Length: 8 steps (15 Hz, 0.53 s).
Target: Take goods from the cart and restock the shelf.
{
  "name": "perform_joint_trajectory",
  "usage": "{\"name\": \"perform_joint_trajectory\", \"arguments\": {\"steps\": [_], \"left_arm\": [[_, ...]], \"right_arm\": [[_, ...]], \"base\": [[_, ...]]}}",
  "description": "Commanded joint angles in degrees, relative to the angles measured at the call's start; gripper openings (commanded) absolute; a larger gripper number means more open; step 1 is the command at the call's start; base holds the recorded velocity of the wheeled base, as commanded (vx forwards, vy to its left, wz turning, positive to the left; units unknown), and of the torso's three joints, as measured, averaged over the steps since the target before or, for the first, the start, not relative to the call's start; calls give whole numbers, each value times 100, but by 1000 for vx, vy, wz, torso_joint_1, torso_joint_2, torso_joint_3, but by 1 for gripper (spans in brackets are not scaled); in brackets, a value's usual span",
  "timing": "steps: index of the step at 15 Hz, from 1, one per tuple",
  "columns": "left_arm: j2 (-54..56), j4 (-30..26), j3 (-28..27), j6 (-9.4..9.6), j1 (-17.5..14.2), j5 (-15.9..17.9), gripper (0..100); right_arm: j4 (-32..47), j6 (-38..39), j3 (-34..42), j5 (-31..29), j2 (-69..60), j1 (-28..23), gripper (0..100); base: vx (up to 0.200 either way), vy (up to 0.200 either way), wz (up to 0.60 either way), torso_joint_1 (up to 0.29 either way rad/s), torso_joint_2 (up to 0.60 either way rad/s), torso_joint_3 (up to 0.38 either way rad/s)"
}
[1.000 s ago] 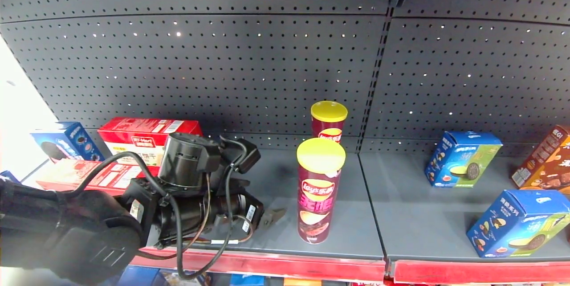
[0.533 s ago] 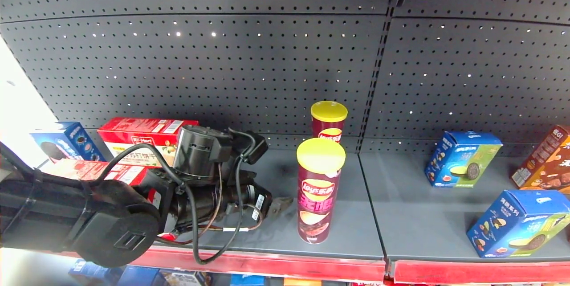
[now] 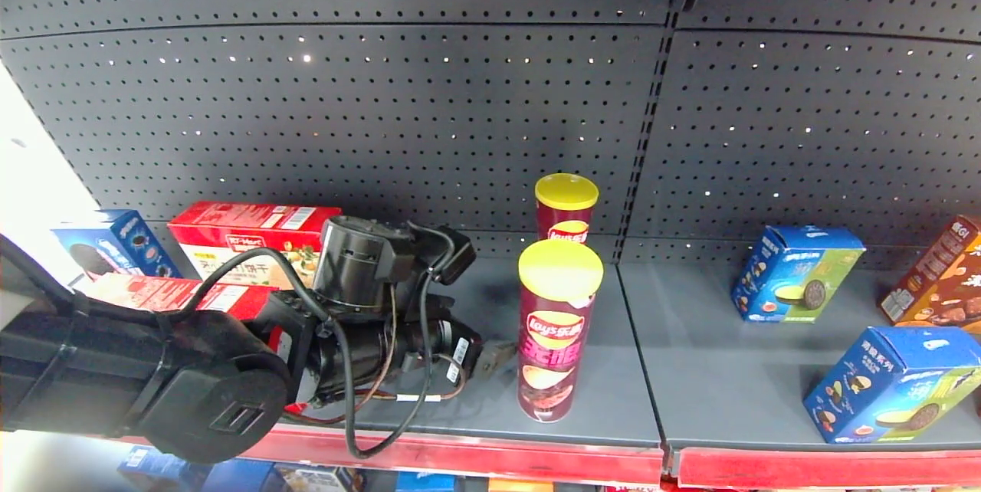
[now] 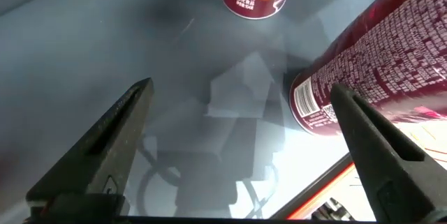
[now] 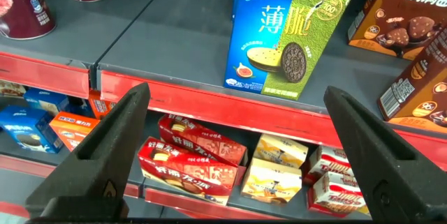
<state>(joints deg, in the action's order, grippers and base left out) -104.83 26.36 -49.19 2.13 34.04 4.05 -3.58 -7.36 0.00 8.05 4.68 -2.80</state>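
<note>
The front chip can (image 3: 556,331) carries a brand badge in red and yellow, with large pink characters under it. In the left wrist view its side shows a barcode (image 4: 305,100) and dense fine print, too small to read. Behind the front chip can, the rear can (image 3: 565,210) bears the same badge. To its left, a red box (image 3: 253,235) has a white-lettered label. To its right, a blue-green box (image 5: 286,32) shows 2 large characters.
</note>
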Motion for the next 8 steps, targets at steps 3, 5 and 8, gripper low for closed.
{"name": "perform_joint_trajectory", "arguments": {"steps": [3,5,8], "left_arm": [[-38,1,-64,-2,24,8,100],[-47,1,-64,-2,42,8,100],[-47,1,-64,-2,50,-9,100]], "right_arm": [[-2,-2,0,4,6,-1,100],[-2,-2,0,4,6,-1,100],[-2,-2,0,-5,6,-1,100]], "base": [[0,0,0,0,0,0],[0,0,0,0,0,0],[0,0,0,0,0,0]]}}
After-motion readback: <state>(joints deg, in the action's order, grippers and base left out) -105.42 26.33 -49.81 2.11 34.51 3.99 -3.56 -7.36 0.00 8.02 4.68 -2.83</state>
